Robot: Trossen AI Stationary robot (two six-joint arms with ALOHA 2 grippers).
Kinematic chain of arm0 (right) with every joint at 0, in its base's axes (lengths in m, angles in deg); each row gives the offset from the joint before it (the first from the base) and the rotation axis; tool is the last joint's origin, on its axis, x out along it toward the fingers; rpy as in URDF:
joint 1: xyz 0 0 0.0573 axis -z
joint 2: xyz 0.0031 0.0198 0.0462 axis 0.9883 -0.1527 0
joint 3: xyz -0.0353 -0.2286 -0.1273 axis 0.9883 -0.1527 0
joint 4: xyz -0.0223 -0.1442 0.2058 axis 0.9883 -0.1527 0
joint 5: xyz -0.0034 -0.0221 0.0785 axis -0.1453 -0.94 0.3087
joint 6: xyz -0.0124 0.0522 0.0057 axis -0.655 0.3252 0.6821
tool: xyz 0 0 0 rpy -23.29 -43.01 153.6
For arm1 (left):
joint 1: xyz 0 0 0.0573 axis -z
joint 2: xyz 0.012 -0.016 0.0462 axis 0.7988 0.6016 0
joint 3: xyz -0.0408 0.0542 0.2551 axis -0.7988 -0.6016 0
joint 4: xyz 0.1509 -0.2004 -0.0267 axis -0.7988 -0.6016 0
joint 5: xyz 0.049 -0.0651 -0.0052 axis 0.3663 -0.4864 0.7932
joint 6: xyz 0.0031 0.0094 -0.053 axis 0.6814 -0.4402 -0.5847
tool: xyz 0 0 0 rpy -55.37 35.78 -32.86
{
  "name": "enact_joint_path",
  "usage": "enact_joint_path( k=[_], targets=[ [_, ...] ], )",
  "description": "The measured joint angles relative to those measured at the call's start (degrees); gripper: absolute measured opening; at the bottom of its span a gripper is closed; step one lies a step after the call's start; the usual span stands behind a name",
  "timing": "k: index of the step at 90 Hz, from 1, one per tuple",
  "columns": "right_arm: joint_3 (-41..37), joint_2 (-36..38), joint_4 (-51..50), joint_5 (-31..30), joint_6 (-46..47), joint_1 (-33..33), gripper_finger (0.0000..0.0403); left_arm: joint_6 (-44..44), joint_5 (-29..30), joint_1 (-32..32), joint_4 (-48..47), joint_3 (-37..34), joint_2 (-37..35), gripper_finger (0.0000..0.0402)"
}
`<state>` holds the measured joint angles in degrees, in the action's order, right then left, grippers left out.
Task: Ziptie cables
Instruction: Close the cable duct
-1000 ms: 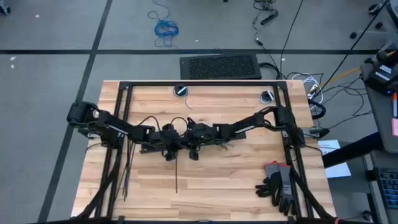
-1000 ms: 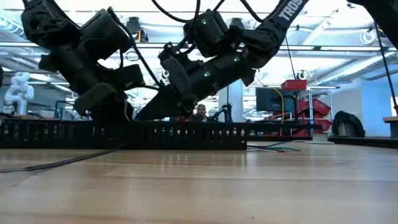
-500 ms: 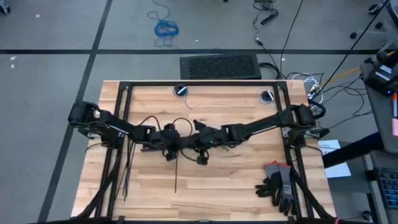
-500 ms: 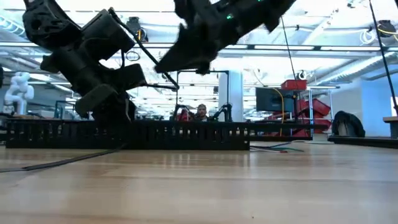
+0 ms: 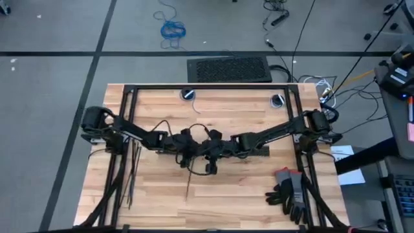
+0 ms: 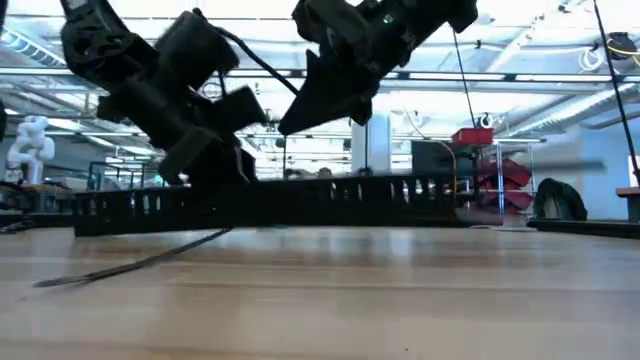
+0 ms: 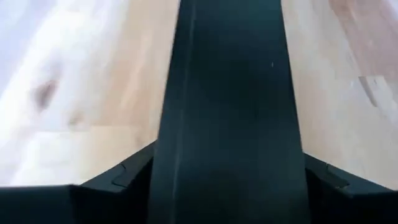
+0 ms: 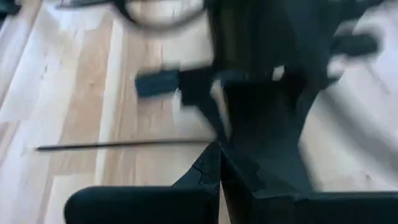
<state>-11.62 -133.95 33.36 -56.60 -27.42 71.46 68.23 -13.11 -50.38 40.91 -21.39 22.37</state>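
Black and long, the flat bar (image 7: 230, 112) is pinched in the left claw (image 5: 187, 155), near the middle of the wooden surface (image 5: 239, 188). Right claw (image 8: 219, 163) is pressed together just beside it. One ziptie (image 5: 188, 185) lies just beside both claws.

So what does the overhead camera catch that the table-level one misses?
Only overhead: grey gloves at the table's right edge, a blue cord coiled on the floor, and a black mat beyond the table. Only table-level: the room behind, with red equipment and ceiling lights. Both: the wooden table, the left arm and right arm meeting at its middle, and the long black bar.
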Motion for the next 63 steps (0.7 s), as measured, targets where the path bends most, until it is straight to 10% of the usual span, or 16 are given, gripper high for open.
enact_joint_path(
  k=[37,63],
  targets=[
    [0.0,0.0,-6.2,-3.3,2.9,-0.9,0.0,-2.9,-3.5,-1.1,-2.1,5.9,-0.6,0.0284],
    [-1.0,0.1,-4.9,-7.2,3.0,-2.0,0.0,-3.3,-2.9,-1.1,-22.8,5.9,-8.6,0.0285]
  ],
)
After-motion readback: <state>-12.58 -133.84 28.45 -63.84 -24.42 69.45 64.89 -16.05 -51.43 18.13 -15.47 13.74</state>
